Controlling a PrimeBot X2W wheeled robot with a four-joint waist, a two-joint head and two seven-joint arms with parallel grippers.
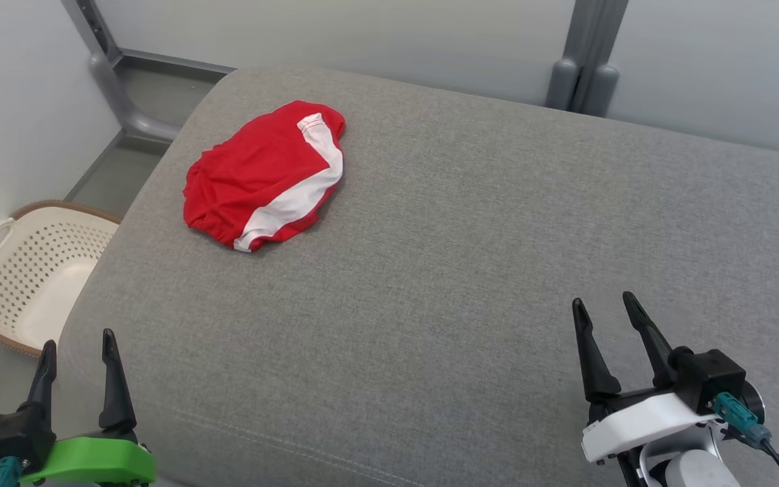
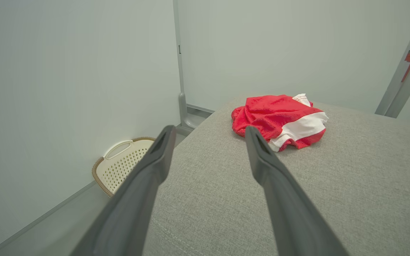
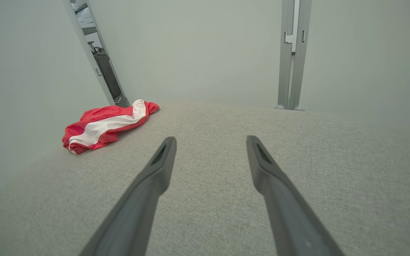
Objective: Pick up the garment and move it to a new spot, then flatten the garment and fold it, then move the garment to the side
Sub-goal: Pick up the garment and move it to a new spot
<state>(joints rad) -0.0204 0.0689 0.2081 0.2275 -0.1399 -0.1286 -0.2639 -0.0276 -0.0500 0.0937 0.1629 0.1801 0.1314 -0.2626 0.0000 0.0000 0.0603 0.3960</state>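
Lying crumpled, garment [image 1: 254,176] well ahead of left claw [image 1: 78,340], farther from right claw [image 1: 602,300]

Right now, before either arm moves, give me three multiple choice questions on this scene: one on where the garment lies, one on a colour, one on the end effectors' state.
1. Where on the grey cushion does the garment lie? A far left part. B near right corner. C hanging over the near edge.
2. What colour is the garment's stripe? A blue. B white. C yellow.
3. How are the left end effector and right end effector? A both shut. B left shut on the garment. C both open, empty.
Answers: A, it lies far and left in the head view; B, a white band crosses red cloth; C, both finger pairs stand apart, clear of the garment.
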